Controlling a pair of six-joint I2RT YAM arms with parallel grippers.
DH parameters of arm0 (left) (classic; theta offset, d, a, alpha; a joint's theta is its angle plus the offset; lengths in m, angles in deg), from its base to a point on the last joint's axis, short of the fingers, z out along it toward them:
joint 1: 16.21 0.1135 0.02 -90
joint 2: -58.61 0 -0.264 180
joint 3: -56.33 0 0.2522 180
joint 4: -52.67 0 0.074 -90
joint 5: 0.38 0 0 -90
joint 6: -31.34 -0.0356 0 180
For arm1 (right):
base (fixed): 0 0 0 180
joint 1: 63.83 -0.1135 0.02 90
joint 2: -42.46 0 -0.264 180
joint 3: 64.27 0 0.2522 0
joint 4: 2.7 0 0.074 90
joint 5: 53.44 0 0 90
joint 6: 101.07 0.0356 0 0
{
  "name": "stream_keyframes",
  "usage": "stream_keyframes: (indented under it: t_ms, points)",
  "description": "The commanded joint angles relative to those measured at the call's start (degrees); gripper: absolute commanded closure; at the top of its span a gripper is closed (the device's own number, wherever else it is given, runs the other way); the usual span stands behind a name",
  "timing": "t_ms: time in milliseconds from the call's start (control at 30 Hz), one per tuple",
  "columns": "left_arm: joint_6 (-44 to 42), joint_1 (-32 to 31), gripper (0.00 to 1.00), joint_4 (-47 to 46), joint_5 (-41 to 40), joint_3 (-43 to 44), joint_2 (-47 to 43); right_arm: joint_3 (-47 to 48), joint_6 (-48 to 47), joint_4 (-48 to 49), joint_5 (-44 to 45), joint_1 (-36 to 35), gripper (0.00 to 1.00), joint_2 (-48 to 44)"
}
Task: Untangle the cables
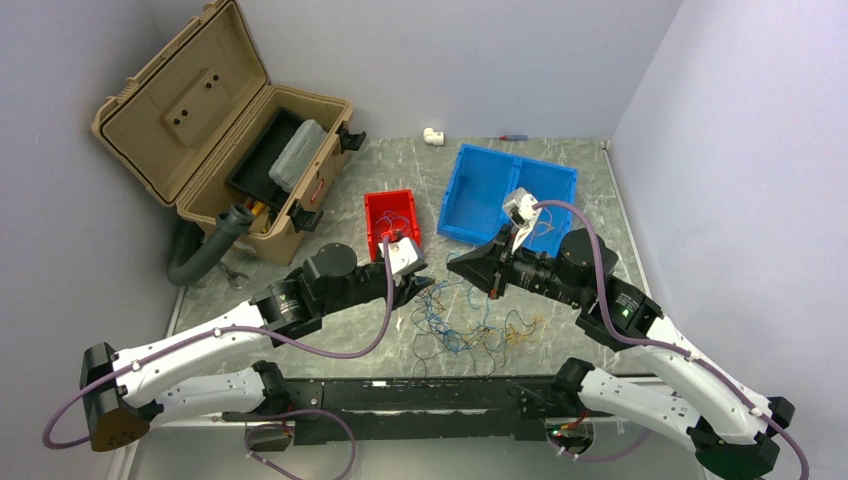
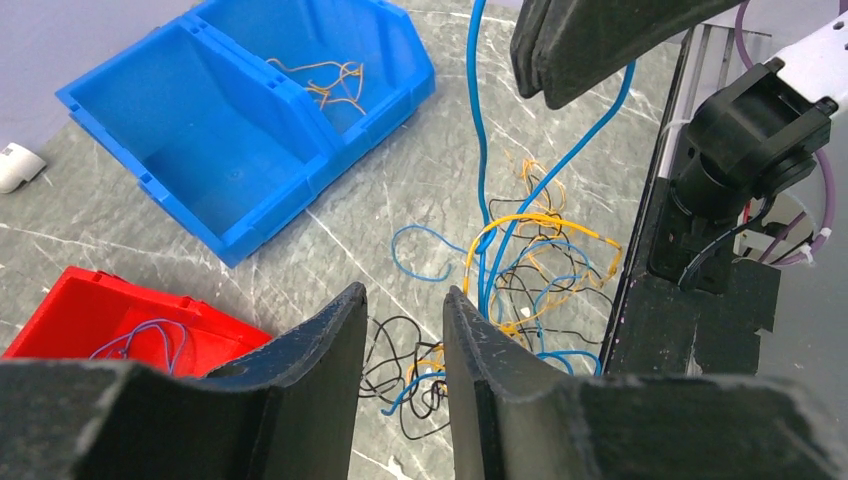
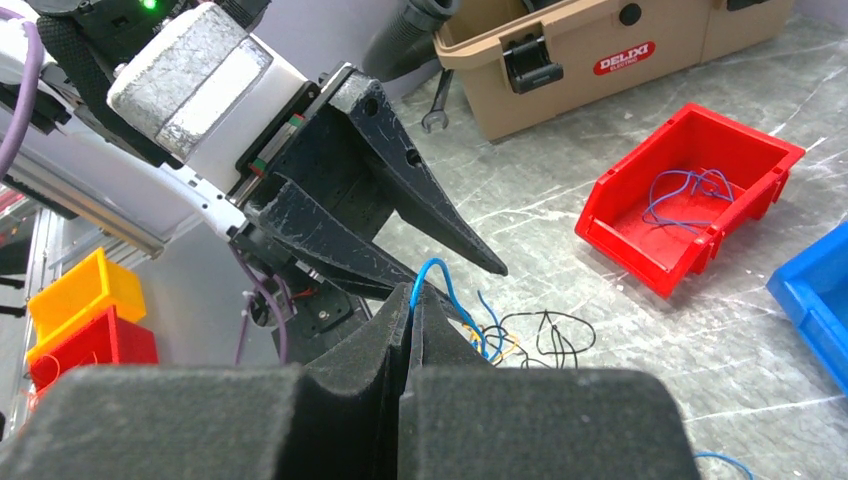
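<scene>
- right gripper [image 3: 410, 292]: clenched on one blue wire [image 2: 477, 150], held up off the table [image 1: 345, 190]
- that wire drops from the pads down into the tangle [image 1: 470, 328]
- left gripper [image 2: 405, 295]: released, jaws apart, hovering over the tangle's edge, just beside the right gripper
- the cables: mixed blue, orange and black heap on the table between the two arms, in front of both bins
- red bin [image 3: 650, 262]: a few blue-purple wires inside
- blue bin [image 2: 230, 228]: orange wires in one compartment

Pale lavender walls [image 1: 450, 60] on three sides; grey marbled tabletop [image 1: 597, 195].
</scene>
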Motion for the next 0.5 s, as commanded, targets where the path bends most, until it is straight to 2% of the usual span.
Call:
stream_keyframes:
  t_ms: [0,233,467]
  points:
    - [-1.0,-0.3,0.61,-0.7,0.7,1.1,-2.6,1.0,-0.5,1.5,0.3,-0.1,1.00,-0.3]
    - [-1.2,-0.3,0.61,0.6,-0.1,1.0,-4.5,0.4,-0.3,1.7,0.4,-0.1,1.00,-0.6]
    - [-0.6,-0.4,0.63,0.4,2.1,2.4,-1.0,0.8,-0.3,1.7,0.3,-0.1,1.00,-0.6]
